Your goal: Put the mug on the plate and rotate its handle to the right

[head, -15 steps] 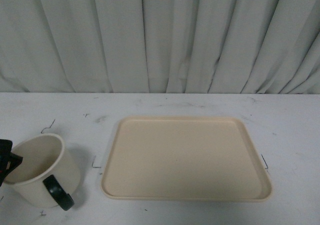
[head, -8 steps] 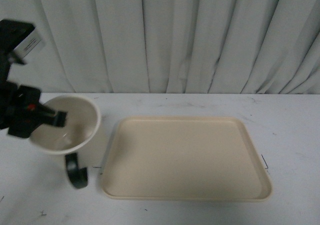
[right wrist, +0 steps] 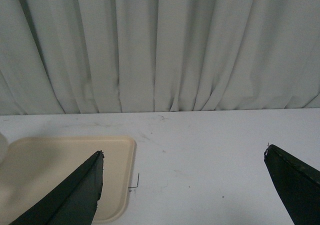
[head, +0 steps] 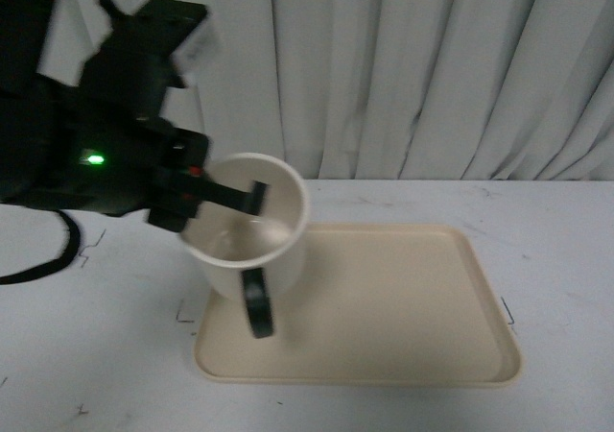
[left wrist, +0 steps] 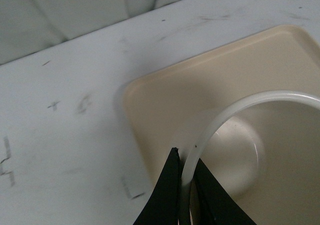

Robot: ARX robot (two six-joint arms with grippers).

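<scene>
The left gripper (left wrist: 185, 159) is nearly closed, its two black fingers pinching the wall of the cream-white cylindrical mug (head: 254, 245), one finger inside the rim and one outside. The mug is tilted with its open mouth turned towards the front camera, and its inside looks empty. It sits over the left part of the large flat beige rectangular plate with rounded corners and a low rim (head: 403, 307). The pictures do not show whether its base touches the plate. The thick glossy black loop handle (head: 257, 303) hangs at the lower, near side of the mug, over the plate's left edge. A small green light (head: 93, 158) glows on the black left arm.

The right gripper (right wrist: 183, 152) is spread wide with nothing between its dark fingers, above the white scuffed table (right wrist: 210, 155) beside the plate. A pale pleated curtain (head: 432, 67) hangs behind the table.
</scene>
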